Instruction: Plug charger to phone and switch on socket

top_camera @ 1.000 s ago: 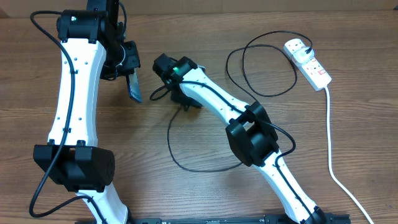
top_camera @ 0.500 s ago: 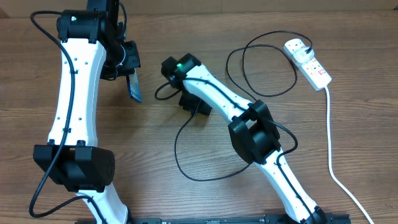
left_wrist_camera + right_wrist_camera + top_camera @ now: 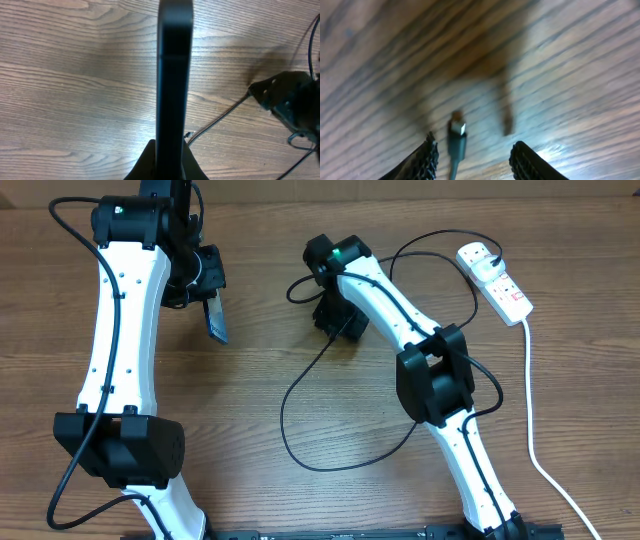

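Swung rightward, right end effector [image 3: 337, 323] moves low over bare wooden counter [image 3: 265, 310], away from slim blue-screened phone [image 3: 216, 322], clamped edgewise in left end effector [image 3: 208, 298]. The tip of thin black charger cable [image 3: 456, 142] sits between right's parted fingers, hold unclear.

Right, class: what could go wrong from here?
The charger connector seems loose between the spread fingers of the right end effector, so it could drop. The left end effector holds the phone edge-on; lining up its port may fail. The charger cable loops beside the right arm and could snag.
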Motion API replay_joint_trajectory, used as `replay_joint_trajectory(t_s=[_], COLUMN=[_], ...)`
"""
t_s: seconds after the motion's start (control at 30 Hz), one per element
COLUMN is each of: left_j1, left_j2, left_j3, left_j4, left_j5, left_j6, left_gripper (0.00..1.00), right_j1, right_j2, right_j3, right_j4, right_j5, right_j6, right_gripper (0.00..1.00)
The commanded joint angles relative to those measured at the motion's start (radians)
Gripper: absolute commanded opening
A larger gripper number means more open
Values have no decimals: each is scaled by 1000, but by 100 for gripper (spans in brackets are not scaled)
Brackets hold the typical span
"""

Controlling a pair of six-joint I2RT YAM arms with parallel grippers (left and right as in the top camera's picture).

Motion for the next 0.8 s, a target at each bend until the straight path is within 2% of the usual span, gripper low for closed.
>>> replay_joint_trajectory(t_s=[0.0,0.1,0.67,0.77], left_j1=[4,5,5,5], left_j2=[-7,-7,-7,-7], left_j3=[10,10,10,10], left_j4=[3,2,-7,-7], left_j5=[12,12,11,11], left_j6=[-17,-17,-13,-13], left_gripper=[4,4,4,4], right_j1=[55,67,33,32], right_j2=[4,10,20,20], right_j3=[19,19,-39,-50], right_j4=[1,8,35,39], right_j5=[-17,-16,2,1], right_j6=[-7,-1,-4,-4], right_gripper=[41,34,31,27])
